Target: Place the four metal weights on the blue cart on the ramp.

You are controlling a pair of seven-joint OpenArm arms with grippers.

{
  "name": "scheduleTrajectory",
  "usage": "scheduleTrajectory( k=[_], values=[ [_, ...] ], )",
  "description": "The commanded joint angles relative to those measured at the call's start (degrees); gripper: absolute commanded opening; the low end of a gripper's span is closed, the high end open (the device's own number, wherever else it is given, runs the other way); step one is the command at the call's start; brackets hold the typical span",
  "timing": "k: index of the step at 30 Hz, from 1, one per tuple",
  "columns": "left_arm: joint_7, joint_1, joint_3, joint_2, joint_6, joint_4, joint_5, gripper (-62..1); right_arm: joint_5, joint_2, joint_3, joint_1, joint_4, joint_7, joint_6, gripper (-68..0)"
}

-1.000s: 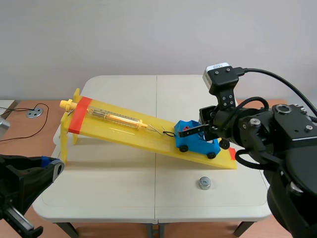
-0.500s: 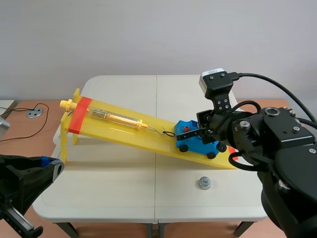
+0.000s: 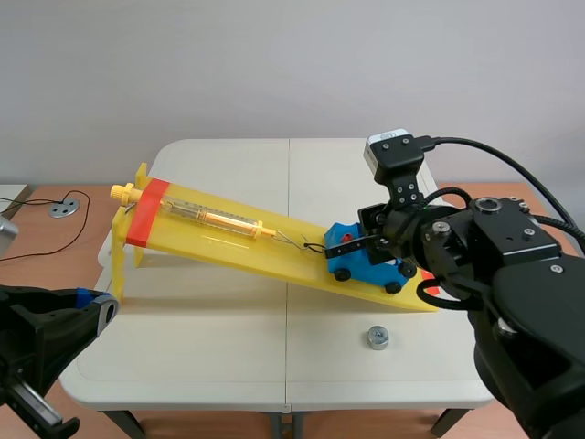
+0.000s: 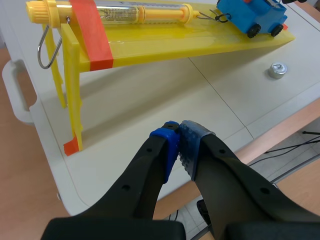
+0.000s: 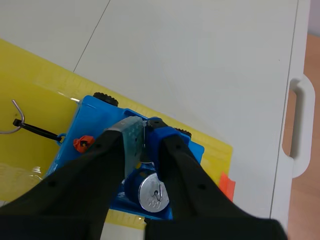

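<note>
So in the scene view we've got the yellow ramp [image 3: 274,258] sloping from the upper left of the frame down to right of centre across the white desk [image 3: 228,366]. It has an orange-red band [image 3: 146,212] near its high end and a clear spring tube [image 3: 215,218] lying along it. The blue cart [image 3: 361,267] sits near the ramp's low end, right of centre, and the right pincer [image 3: 366,243] is right down on top of it, coming off the big black arm that fills the right side. One loose metal weight [image 3: 377,337] stands on the desk at lower right, just in front of the ramp's low end and not touching it. The left pincer [image 3: 96,304] hangs at lower left by the desk's left edge, well apart from the cart. Over to the left wrist view: the left pincer [image 4: 179,131] is closed on nothing, its blue pads [image 4: 169,147] pressed together. Ahead of it stands the ramp's [image 4: 165,42] high end on its legs, with a metal hook [image 4: 44,50] hanging there. Far ahead are the blue cart [image 4: 252,17] and the loose metal weight [image 4: 276,70]. Right wrist view: the right pincer [image 5: 144,135] is over the blue cart's [image 5: 87,125] bed, and a second metal weight [image 5: 152,194] lies in the cart under it. Whether this pincer is gripping anything, we honestly can't tell. A small red knob [image 5: 82,144] sits at the cart's end, where a black string [image 5: 37,131] leads off along the ramp [image 5: 40,75].
</note>
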Motion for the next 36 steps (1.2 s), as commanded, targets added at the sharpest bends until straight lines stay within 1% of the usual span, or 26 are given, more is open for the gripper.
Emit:
scheduleTrajectory(
  k=[1,5,7,11,15,18,22,27,28,29,31,33,36],
  values=[
    [-5.5,-1.1,-0.6,0.2,-1.5,3.7,-4.3,-58.2,0.0,-0.8,0.0,7.2,4.0,9.0,-2.9,-55.6],
    [-5.5,-1.1,-0.6,0.2,-1.5,3.7,-4.3,-58.2,0.0,-0.6,0.0,7.0,5.8,8.3,-2.9,-49.7],
    [-5.5,-1.1,-0.6,0.2,-1.5,3.7,-4.3,-58.2,0.0,-0.3,0.1,6.7,8.2,6.4,-2.9,-47.5],
    [-5.5,-1.1,-0.6,0.2,-1.5,3.7,-4.3,-58.2,0.1,1.6,0.1,4.2,15.0,3.7,-2.9,-47.0],
    [-5.5,-1.1,-0.6,0.2,-1.5,3.7,-4.3,-58.2,0.5,4.8,0.1,-0.2,22.2,2.8,-2.9,-47.0],
    [-5.5,-1.1,-0.6,0.2,-1.5,3.7,-4.3,-58.2,0.9,7.9,0.2,-4.3,27.6,1.7,-2.9,-47.0],
    [-5.5,-1.1,-0.6,0.2,-1.5,3.7,-4.3,-58.2,3.3,11.7,1.9,-10.3,33.2,0.9,-2.9,-47.0],
    [-5.5,-1.3,-0.6,0.2,-1.4,3.7,-4.3,-58.2,7.7,14.9,6.5,-17.1,37.9,0.2,-2.4,-47.0],
    [-5.5,-1.3,-0.6,0.2,-1.4,3.7,-4.3,-58.2,8.5,15.4,7.5,-18.4,38.6,0.0,-2.2,-47.0],
    [-5.5,-1.3,-0.6,0.2,-1.4,3.7,-4.3,-58.2,9.3,15.8,8.6,-19.7,39.3,-0.3,-1.3,-47.0],
    [-5.5,-1.3,-0.6,0.2,-1.4,3.7,-4.3,-58.2,11.7,16.8,10.8,-22.1,40.3,-1.1,-0.7,-47.0],
    [-5.5,-1.3,-0.6,0.2,-1.4,3.7,-4.3,-58.2,14.0,17.4,13.2,-24.7,41.1,-1.6,1.1,-47.0],
    [-5.5,-1.3,-0.6,0.2,-1.4,3.7,-4.3,-58.2,17.1,17.5,16.5,-27.9,41.3,-1.9,3.8,-47.0]
  ],
)
